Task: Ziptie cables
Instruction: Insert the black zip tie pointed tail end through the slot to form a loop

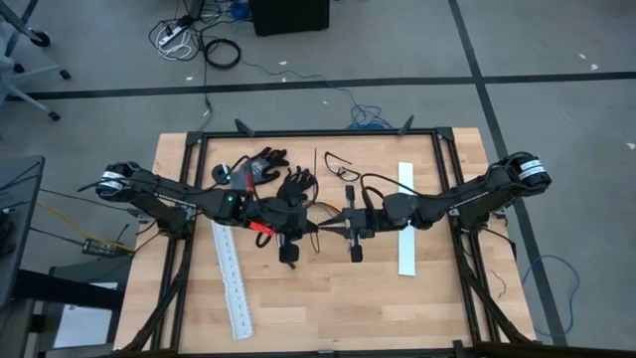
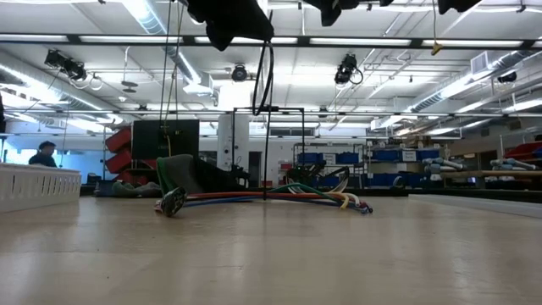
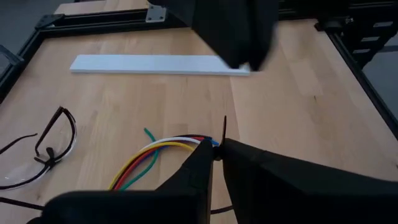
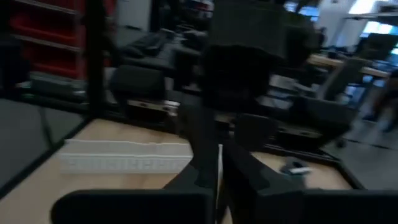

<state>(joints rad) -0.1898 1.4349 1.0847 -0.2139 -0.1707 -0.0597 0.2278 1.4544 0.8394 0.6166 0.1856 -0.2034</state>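
The cables (image 3: 151, 155), thin yellow, white, red, green and blue wires, lie loose on the wooden table (image 1: 328, 298) below both grippers; the low view shows them flat on the board (image 2: 279, 200). My left gripper (image 3: 217, 146) hovers high over them at the table's middle (image 1: 312, 225), shut on a thin black zip tie (image 2: 269, 76) that curves in a loop below it. My right gripper (image 4: 219, 155) faces it level from the right (image 1: 334, 221), fingertips nearly together. My left gripper pinches the black zip tie between its two fingertips, and a short end of the strip (image 3: 224, 126) sticks out past them. The fingers slant down from the table's left. The zip tie is lifted clear and hangs in a loop below the hold. My right gripper is close by, but I cannot tell whether its fingertips touch the zip tie.
Two long white strips lie on the table, one at the right (image 1: 405, 219), one at the near left (image 1: 234, 283). Glasses (image 1: 343, 164) and black gloves (image 1: 278, 174) lie toward the far edge. A black frame (image 1: 447, 149) borders the board.
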